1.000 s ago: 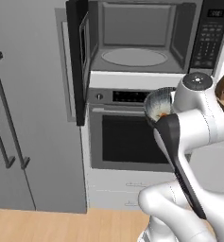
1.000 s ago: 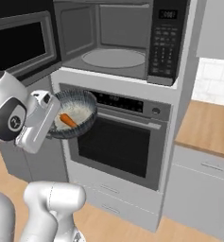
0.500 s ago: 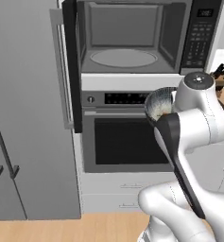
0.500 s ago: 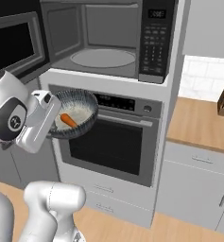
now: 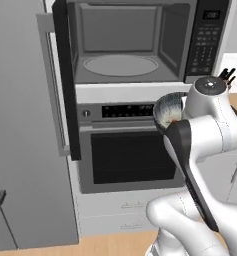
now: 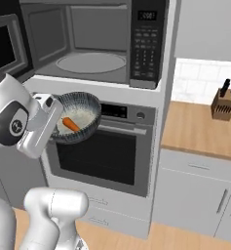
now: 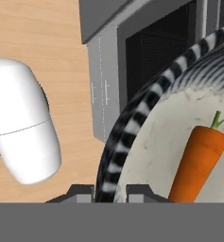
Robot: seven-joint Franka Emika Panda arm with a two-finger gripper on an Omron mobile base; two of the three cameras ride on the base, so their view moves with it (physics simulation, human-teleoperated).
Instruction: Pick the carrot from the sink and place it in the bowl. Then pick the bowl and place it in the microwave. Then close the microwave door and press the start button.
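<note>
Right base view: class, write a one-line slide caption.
Gripper carries the bowl, carrot inside, below the open microwave.

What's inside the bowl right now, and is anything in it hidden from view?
The carrot lies alone on the pale floor of the bowl. The hand grips the rim, and the near wall hides a strip of the floor in the right base view.

microwave (image 5: 125,45) cavity open, door (image 5: 65,75) swung aside
</note>
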